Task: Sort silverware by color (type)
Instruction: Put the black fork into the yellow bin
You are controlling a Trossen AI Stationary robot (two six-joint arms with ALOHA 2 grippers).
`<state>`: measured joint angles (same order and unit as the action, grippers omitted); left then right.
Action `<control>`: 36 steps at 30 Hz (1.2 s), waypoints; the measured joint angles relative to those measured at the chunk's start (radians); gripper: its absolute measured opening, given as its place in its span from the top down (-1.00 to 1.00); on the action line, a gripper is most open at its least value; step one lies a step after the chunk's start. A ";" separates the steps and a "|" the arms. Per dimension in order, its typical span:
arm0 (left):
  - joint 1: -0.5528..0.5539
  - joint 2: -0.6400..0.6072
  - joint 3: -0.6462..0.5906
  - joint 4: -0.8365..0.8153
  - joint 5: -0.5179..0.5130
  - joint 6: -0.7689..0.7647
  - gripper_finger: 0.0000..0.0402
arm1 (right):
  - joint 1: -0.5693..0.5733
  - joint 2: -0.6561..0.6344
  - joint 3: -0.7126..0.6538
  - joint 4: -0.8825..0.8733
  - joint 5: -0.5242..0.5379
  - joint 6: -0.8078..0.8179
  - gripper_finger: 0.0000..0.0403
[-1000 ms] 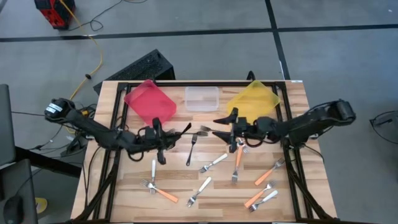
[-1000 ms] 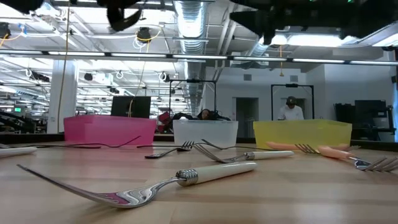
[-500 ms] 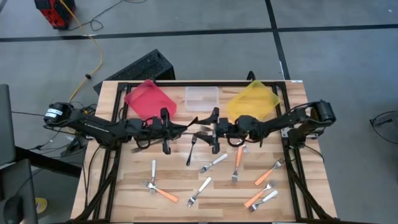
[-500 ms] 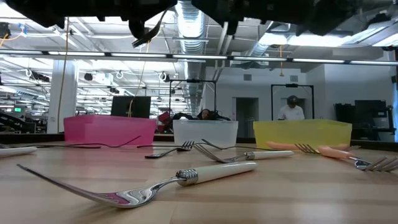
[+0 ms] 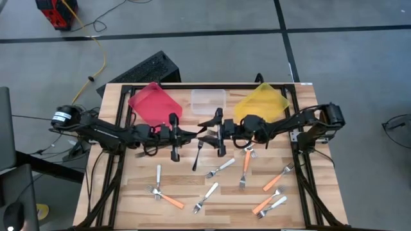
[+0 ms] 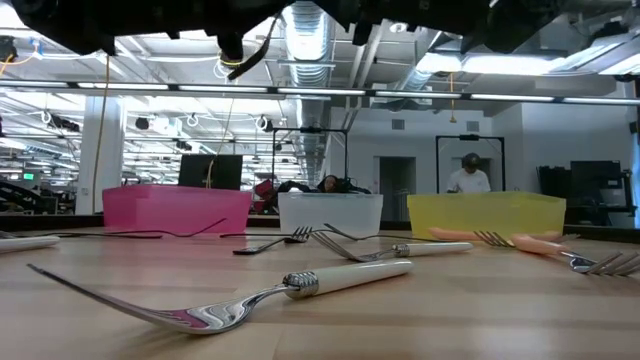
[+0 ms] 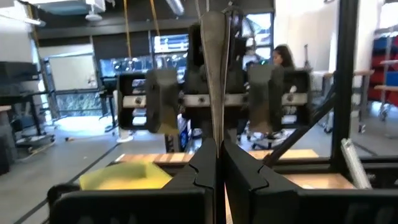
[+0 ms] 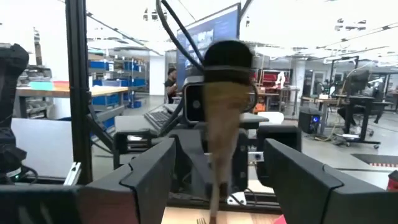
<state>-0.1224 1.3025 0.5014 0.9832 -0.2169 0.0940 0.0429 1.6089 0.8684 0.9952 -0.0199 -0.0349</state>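
My left gripper (image 5: 187,133) is shut on a dark fork (image 5: 196,130) above the middle of the table. In the left wrist view the fork (image 7: 214,68) runs straight out from my left gripper (image 7: 215,163). My right gripper (image 5: 210,131) faces it from the right, open. In the right wrist view the fork's free end (image 8: 227,93) shows blurred between the spread fingers of my right gripper (image 8: 227,171); I see no touch. Other forks lie flat on the table: a dark one (image 5: 198,154), silver ones (image 5: 220,168), orange-handled ones (image 5: 246,163). My left gripper pinches the dark fork between its two fingers at one end of the shaft (image 7: 215,144). The fingers come level from the table's left and lie along the fork. The fork is lifted clear and sticks out level toward my right gripper.
A red bin (image 5: 154,103), a clear bin (image 5: 208,101) and a yellow bin (image 5: 260,102) stand along the far edge. More forks are scattered over the near half (image 5: 207,197) (image 5: 278,177) (image 5: 166,197). In the low view a white-handled fork (image 6: 300,287) lies closest.
Both arms have moved toward the middle of the table, the left gripper to the right and the right gripper to the left, until they face each other closely. The dark fork has travelled with the left gripper. Most of the movement happened in the first half second.
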 joint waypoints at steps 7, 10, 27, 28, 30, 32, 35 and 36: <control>0.022 0.015 0.000 0.043 0.029 -0.012 1.00 | 0.000 0.000 0.000 -0.001 -0.010 -0.021 -0.34; 0.030 0.015 0.000 0.038 0.044 -0.033 1.00 | 0.000 0.000 0.000 0.003 -0.011 -0.027 -0.31; 0.036 0.022 0.000 0.045 0.063 -0.086 1.00 | -0.006 0.000 0.000 -0.015 -0.010 -0.052 0.64; 0.036 0.022 0.000 0.045 0.063 -0.088 1.00 | -0.006 0.000 0.000 -0.015 -0.010 -0.052 0.69; 0.036 0.022 0.000 0.043 0.063 -0.092 1.00 | -0.006 0.000 0.000 -0.016 -0.010 -0.064 0.76; 0.036 0.022 0.000 0.039 0.066 -0.094 1.00 | -0.006 0.000 0.000 -0.018 -0.011 -0.068 0.82; 0.036 0.022 0.000 0.038 0.077 -0.103 1.00 | -0.006 0.000 0.000 -0.025 -0.011 -0.068 0.82; 0.036 0.022 0.000 0.036 0.078 -0.110 1.00 | -0.006 -0.001 0.000 -0.027 -0.011 -0.068 0.82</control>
<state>-0.0860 1.3243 0.5018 1.0194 -0.1390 -0.0165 0.0368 1.6081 0.8684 0.9680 -0.0307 -0.1024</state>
